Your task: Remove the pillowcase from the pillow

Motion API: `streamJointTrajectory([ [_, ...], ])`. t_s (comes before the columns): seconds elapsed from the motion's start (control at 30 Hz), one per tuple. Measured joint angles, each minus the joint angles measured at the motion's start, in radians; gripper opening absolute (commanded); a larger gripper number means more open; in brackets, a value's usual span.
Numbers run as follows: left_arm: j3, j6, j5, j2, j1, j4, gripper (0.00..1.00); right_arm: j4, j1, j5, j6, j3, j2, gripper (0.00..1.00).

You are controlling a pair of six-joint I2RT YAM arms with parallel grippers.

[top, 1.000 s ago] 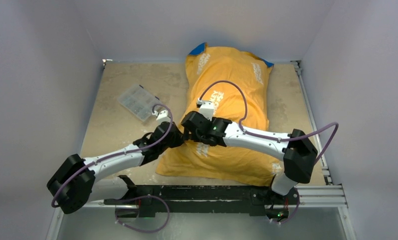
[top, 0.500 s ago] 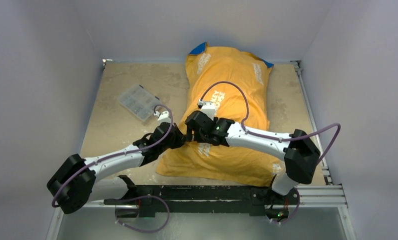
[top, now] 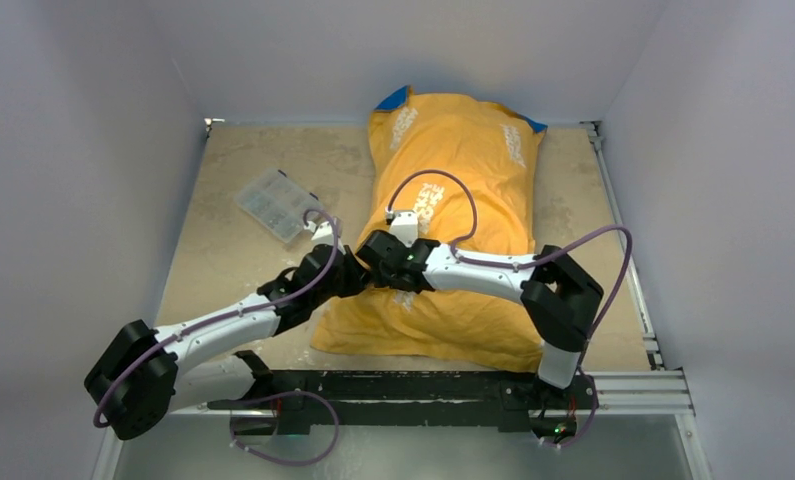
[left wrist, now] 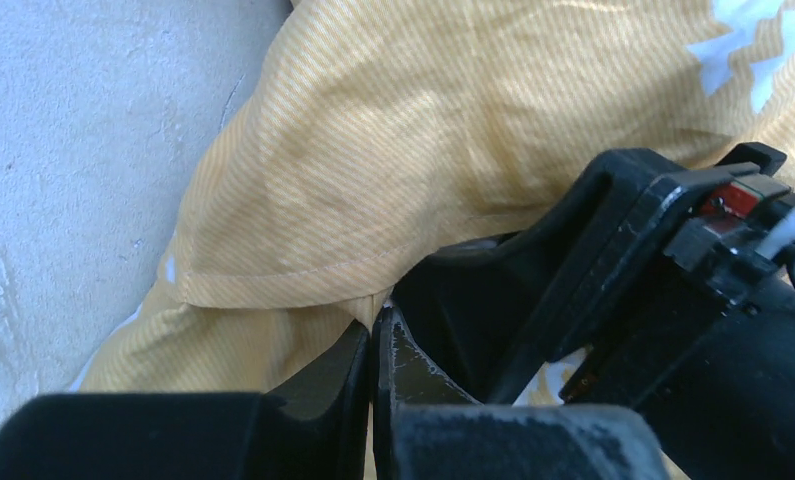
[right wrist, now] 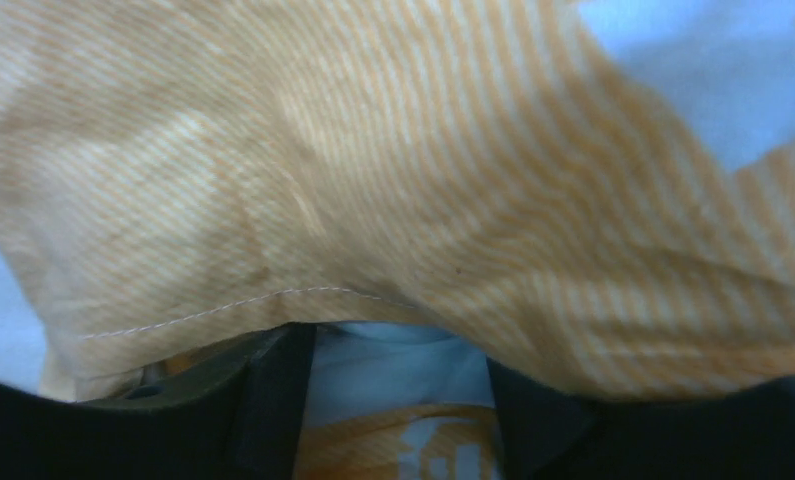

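The orange-yellow pillowcase (top: pixel 463 190) with white lettering lies down the middle of the table, stuffed full. The pillow is hidden inside it. My left gripper (top: pixel 356 274) is at the case's left edge, jaws pressed together on a fold of its stitched hem (left wrist: pixel 273 285), with my left gripper (left wrist: pixel 373 325) right beside the right arm's black wrist (left wrist: pixel 653 260). My right gripper (top: pixel 372 262) sits on the same edge; my right gripper (right wrist: pixel 398 350) is open, its fingertips under the draped hem (right wrist: pixel 273 298). A pale blue-white surface shows between them; I cannot tell whether it is lining or pillow.
A clear plastic compartment box (top: pixel 276 205) lies on the table to the left of the case. Blue corners (top: pixel 395 98) stick out at the case's far end against the back wall. Grey walls close in on both sides. A metal rail (top: pixel 613 385) runs along the near edge.
The right arm has folded in, its elbow swinging left and away from the rail, and its gripper has dropped lower beside the left gripper. The left gripper stayed about where it was.
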Motion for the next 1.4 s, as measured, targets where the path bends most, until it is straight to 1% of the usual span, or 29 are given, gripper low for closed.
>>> streamJointTrajectory([
  [0.07, -0.003, 0.000, 0.006, 0.000, 0.000, -0.002, 0.00, -0.008, 0.000, 0.018, -0.012, 0.010, 0.018, 0.32],
  [0.1, -0.007, 0.000, 0.009, 0.000, 0.000, 0.001, 0.00, -0.010, -0.001, 0.025, -0.019, 0.011, 0.025, 0.19],
  [0.17, -0.019, 0.000, 0.015, 0.003, 0.000, 0.006, 0.00, -0.007, -0.009, 0.027, -0.037, 0.013, 0.038, 0.03],
  [0.2, -0.024, 0.000, 0.019, 0.008, -0.001, 0.010, 0.00, 0.000, -0.014, 0.023, -0.045, 0.013, 0.042, 0.00],
  [0.33, -0.033, -0.001, 0.025, 0.028, -0.017, 0.016, 0.00, 0.024, -0.030, -0.008, -0.080, 0.013, 0.042, 0.00],
  [0.6, -0.033, -0.002, -0.001, 0.053, -0.104, 0.039, 0.00, 0.049, -0.063, -0.086, -0.151, 0.011, -0.019, 0.00],
  [0.7, -0.032, -0.005, -0.027, 0.054, -0.143, 0.063, 0.00, 0.068, -0.093, -0.122, -0.173, -0.005, -0.071, 0.00],
  [0.73, -0.031, -0.010, -0.042, 0.055, -0.165, 0.082, 0.00, 0.080, -0.123, -0.149, -0.190, -0.021, -0.128, 0.00],
  [0.97, -0.018, -0.029, -0.091, 0.051, -0.248, 0.112, 0.00, 0.187, -0.247, -0.218, -0.232, -0.069, -0.302, 0.00],
  [1.1, -0.004, -0.029, -0.139, 0.050, -0.274, 0.124, 0.00, 0.227, -0.266, -0.245, -0.244, -0.069, -0.338, 0.00],
  [1.3, -0.004, -0.039, -0.214, 0.052, -0.287, 0.121, 0.00, 0.266, -0.287, -0.345, -0.272, -0.072, -0.379, 0.00],
  [1.4, -0.004, -0.046, -0.251, 0.055, -0.291, 0.124, 0.00, 0.291, -0.298, -0.394, -0.284, -0.084, -0.428, 0.00],
])
